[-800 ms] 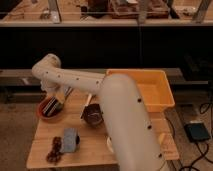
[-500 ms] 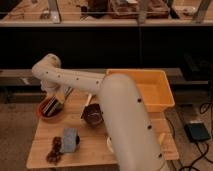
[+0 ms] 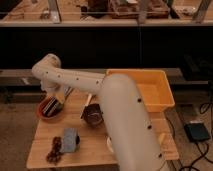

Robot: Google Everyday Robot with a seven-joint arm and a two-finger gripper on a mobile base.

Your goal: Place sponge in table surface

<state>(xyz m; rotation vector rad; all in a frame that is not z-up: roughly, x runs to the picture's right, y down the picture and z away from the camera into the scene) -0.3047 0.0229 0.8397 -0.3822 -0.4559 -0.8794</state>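
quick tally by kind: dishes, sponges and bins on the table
dishes: 2, the red dish at the left edge with the pincer over it, and the dark dish
sponge: 1
yellow bin: 1
total: 4

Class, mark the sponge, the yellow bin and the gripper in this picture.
sponge (image 3: 70, 139), camera view, its top face.
yellow bin (image 3: 162, 100), camera view, its front wall.
gripper (image 3: 58, 99), camera view, its tip over the red bowl (image 3: 42, 111).

One camera is looking at a slant, from back off the table, onto the light wooden plank tabletop (image 3: 90, 142); the gripper (image 3: 56, 99) is hanging at nine o'clock.
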